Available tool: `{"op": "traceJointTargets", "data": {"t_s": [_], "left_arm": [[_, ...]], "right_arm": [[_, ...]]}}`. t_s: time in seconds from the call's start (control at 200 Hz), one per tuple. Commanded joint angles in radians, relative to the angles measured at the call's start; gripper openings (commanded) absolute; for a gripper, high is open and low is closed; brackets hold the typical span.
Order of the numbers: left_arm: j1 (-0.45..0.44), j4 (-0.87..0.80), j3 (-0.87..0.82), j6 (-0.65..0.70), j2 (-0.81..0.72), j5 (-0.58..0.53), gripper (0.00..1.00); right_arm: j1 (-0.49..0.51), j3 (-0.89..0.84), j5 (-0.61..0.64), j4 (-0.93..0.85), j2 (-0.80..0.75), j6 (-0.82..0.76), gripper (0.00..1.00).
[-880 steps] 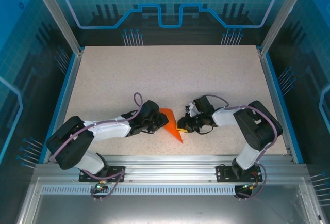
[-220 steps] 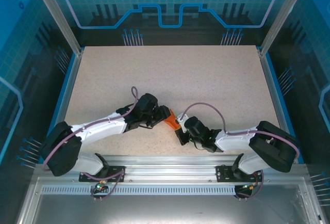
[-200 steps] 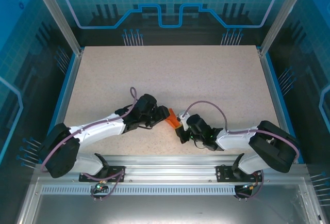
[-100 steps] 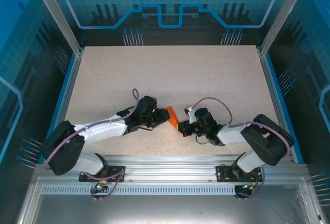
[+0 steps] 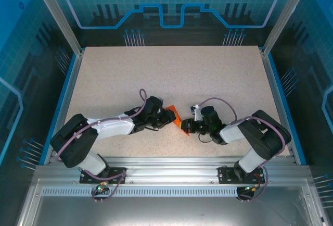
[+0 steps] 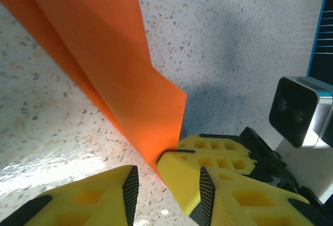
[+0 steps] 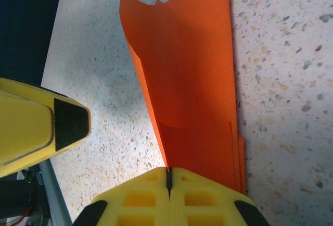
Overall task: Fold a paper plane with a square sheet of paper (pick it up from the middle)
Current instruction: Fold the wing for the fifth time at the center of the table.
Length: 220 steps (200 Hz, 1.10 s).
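speckled beige table (image 5: 171,70) inside a blue-lit enclosure; entries run from the near edge outward.

- near rail (image 5: 166,164): metal, with both arm bases bolted on. the arms reach low and inward so the wrists meet at the work.
- right gripper (image 7: 169,181): fingers pressed together on the paper's nearer end, the seam between them closed over the folded edge. judged to be an anchoring pinch that keeps the layers lined up.
- orange paper (image 7: 192,80): folded into a narrow, tapering strip. it lies on the table toward the near side, between the two grippers. one flap stands up off the surface and the lower layers lie flat. this suits a crease being worked; the plane is judged unfinished.
- left gripper (image 5: 167,116): fingers apart with nothing between them, one yellow finger (image 7: 31,127) beside the raised flap. likely placed to press or take that flap.
- back wall (image 5: 166,7): blue printed panel behind the table.
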Motion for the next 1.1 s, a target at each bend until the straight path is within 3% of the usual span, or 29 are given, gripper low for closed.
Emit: {"op": "traceJointTargets", "data": {"t_s": [0.0,0.26,0.455,0.88,0.965,1.095], "left_arm": [[0.005,0.056,0.044,0.026,0.033,0.038,0.4],[0.006,0.091,0.087,0.027,0.106,0.037,0.39],[0.005,0.103,0.099,0.029,0.147,0.035,0.38],[0.009,0.079,0.122,0.043,0.156,0.027,0.38],[0.011,0.076,0.124,0.044,0.158,0.029,0.38],[0.011,0.068,0.124,0.045,0.158,0.027,0.38]], "right_arm": [[-0.021,0.004,-0.052,0.017,0.011,0.031,0.0],[-0.024,0.011,-0.052,-0.012,0.005,0.035,0.0],[-0.024,0.031,-0.031,-0.131,-0.045,0.0,0.04],[-0.024,0.073,0.043,-0.418,-0.166,-0.172,0.32],[-0.024,0.075,0.044,-0.427,-0.167,-0.18,0.32],[-0.024,0.079,0.03,-0.426,-0.169,-0.184,0.2]]}}
